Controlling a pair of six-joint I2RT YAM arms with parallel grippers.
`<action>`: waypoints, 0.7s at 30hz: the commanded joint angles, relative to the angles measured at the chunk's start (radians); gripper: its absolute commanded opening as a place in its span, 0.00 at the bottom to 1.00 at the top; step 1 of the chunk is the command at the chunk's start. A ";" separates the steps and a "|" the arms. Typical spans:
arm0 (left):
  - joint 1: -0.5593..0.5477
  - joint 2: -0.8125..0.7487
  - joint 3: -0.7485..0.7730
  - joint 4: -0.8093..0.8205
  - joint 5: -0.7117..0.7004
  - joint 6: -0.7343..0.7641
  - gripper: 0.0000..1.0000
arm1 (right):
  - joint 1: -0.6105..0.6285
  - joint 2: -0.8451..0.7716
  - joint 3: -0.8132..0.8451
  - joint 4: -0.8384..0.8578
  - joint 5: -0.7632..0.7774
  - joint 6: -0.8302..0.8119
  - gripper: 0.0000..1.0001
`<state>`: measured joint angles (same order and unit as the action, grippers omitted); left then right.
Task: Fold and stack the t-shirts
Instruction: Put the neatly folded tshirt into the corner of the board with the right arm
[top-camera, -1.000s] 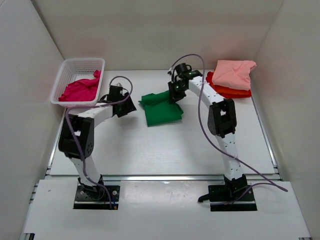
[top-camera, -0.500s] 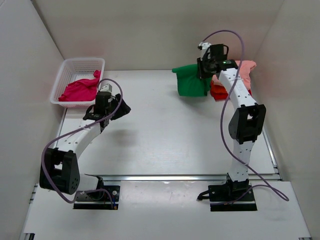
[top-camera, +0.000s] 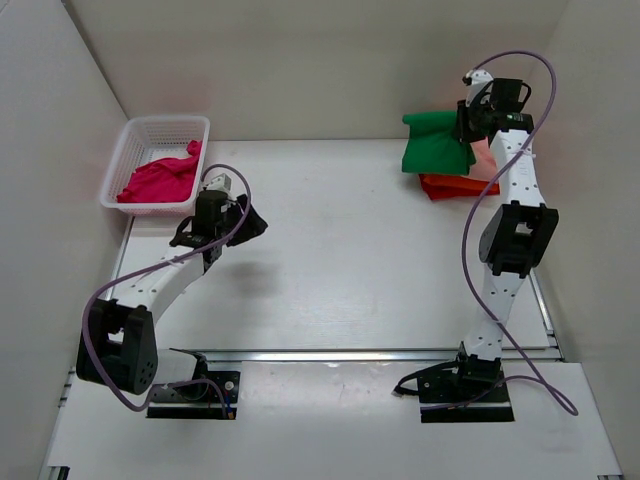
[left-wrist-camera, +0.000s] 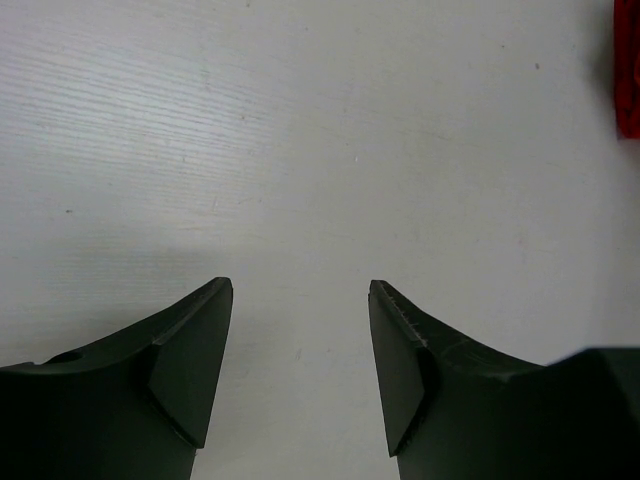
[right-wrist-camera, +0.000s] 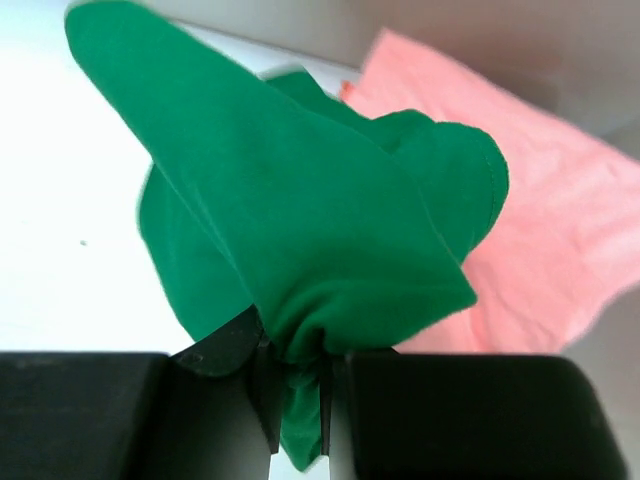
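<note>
My right gripper (top-camera: 470, 125) is shut on the folded green t-shirt (top-camera: 435, 145) and holds it in the air over the stack at the back right. In the right wrist view the green t-shirt (right-wrist-camera: 300, 210) hangs pinched between the jaws, with the salmon pink t-shirt (right-wrist-camera: 560, 240) behind it. The stack has the salmon pink t-shirt (top-camera: 488, 158) on top of an orange-red one (top-camera: 455, 186). A magenta t-shirt (top-camera: 160, 178) lies crumpled in the white basket (top-camera: 150, 130). My left gripper (top-camera: 248, 222) is open and empty above bare table (left-wrist-camera: 300, 150).
White walls enclose the table on the left, back and right. The basket stands at the back left corner. A red cloth edge (left-wrist-camera: 628, 80) shows at the far right of the left wrist view.
My right gripper has lifted the green t-shirt off the table middle and carried it right and back, over the stack. My left arm has risen.
</note>
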<state>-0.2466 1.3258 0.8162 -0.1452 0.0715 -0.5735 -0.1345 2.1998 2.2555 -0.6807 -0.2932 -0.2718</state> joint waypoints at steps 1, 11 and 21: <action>-0.008 -0.036 -0.011 0.030 0.022 0.004 0.68 | 0.038 -0.093 0.009 0.177 -0.106 -0.032 0.00; -0.014 -0.037 -0.037 0.013 0.011 0.006 0.67 | 0.047 -0.146 0.007 0.438 -0.077 -0.052 0.00; -0.023 -0.017 -0.045 0.024 0.008 0.008 0.68 | -0.069 -0.146 0.057 0.435 -0.149 -0.024 0.00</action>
<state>-0.2611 1.3247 0.7776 -0.1345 0.0746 -0.5724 -0.1528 2.1342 2.3058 -0.3489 -0.4000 -0.3069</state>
